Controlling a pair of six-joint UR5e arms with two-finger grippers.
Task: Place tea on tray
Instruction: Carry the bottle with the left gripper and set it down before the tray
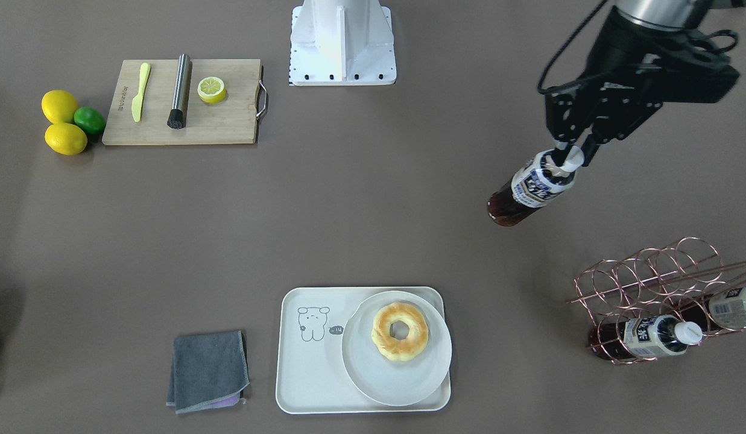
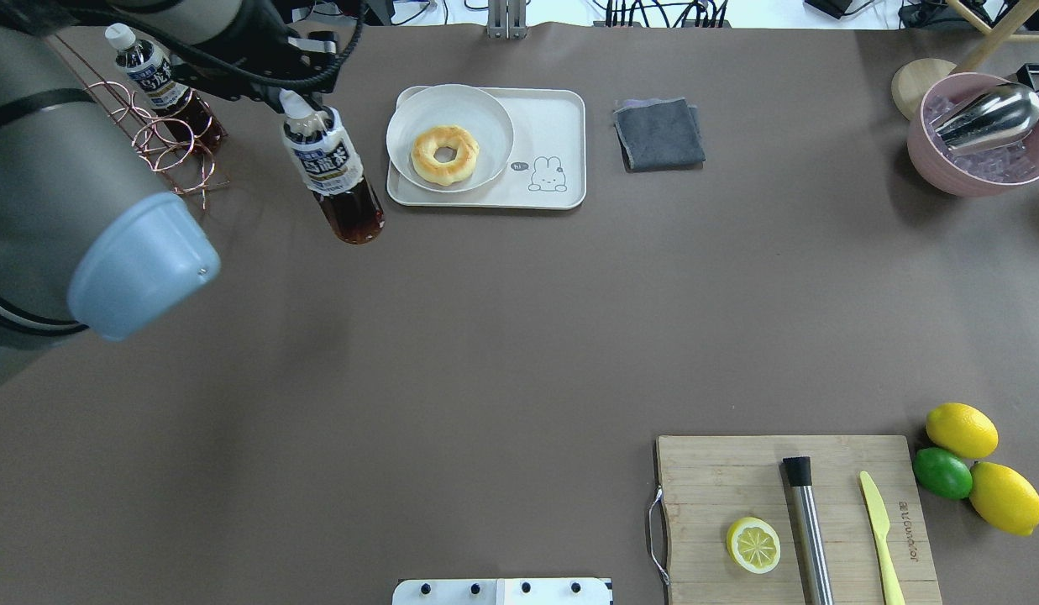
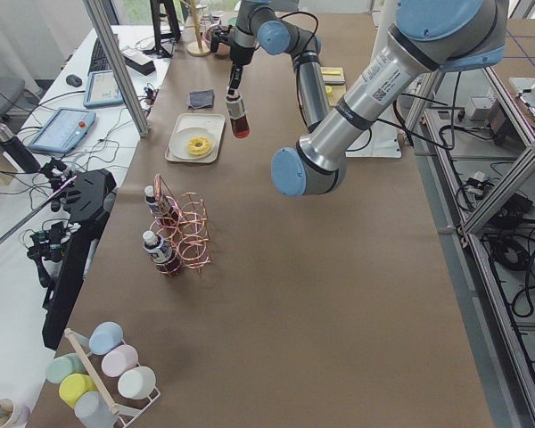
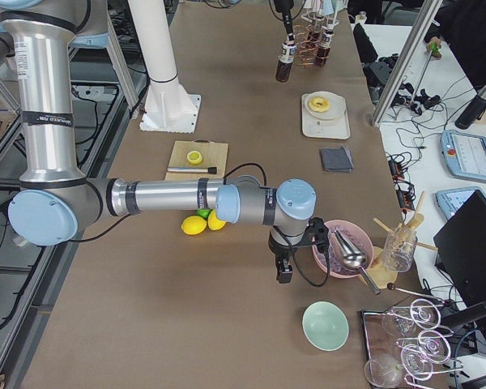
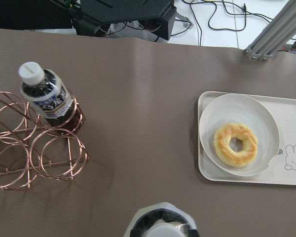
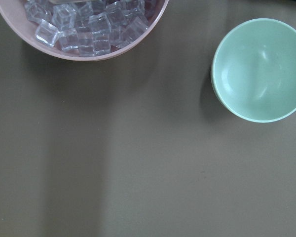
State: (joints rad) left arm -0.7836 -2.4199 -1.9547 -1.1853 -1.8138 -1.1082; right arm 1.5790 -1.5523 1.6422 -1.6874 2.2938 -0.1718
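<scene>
The left gripper (image 1: 569,155) grips the tea (image 1: 531,188) by its cap, up in the air. Next it likely must carry it to the bare end of the tray (image 1: 300,386), at the far edge of the table (image 1: 373,229).

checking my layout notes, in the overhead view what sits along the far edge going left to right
wire rack → bottle held by the left gripper → tray → grey cloth → pink bowl of ice
</scene>
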